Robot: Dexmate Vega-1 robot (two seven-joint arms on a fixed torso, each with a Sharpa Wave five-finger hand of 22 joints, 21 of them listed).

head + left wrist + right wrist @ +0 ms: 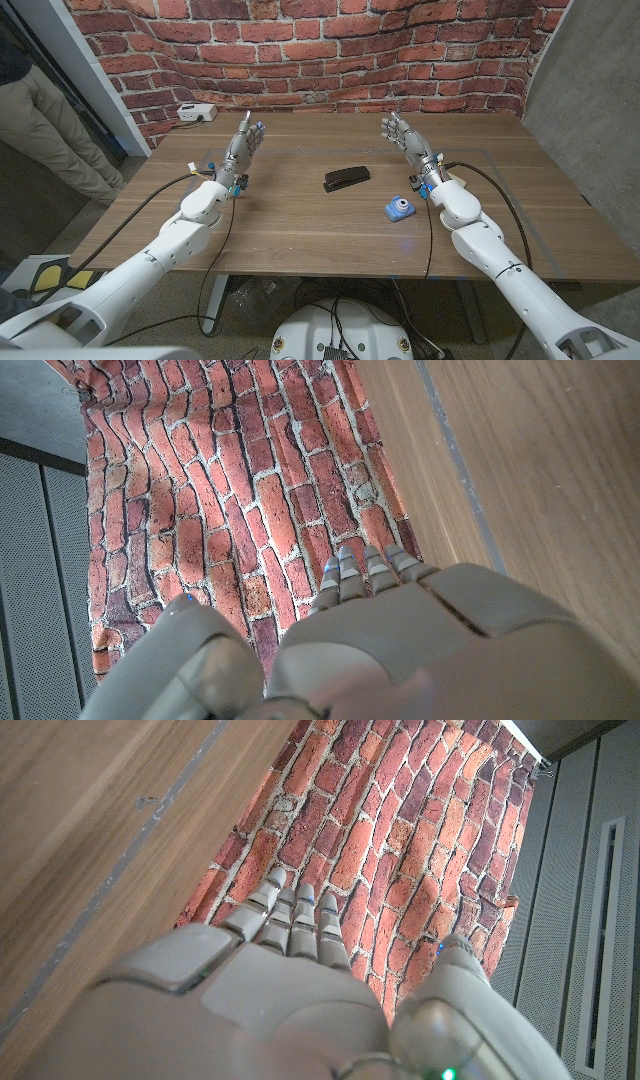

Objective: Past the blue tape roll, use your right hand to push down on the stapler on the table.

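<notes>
Blue toy camera (398,208) lies near black stapler (346,179).

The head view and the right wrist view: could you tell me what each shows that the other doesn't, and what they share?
Head view alone: the black stapler, the blue toy camera nearer the robot, the left hand, a white power strip and a person at the left edge. Right wrist view alone: grey panelled walls beside the bricks. Both: the right hand, holding nothing, the wooden table and the brick wall.

Even, soft indoor light; faint shadows beside both hands; head view bows at edges; wrist close-ups slightly blurred.
</notes>
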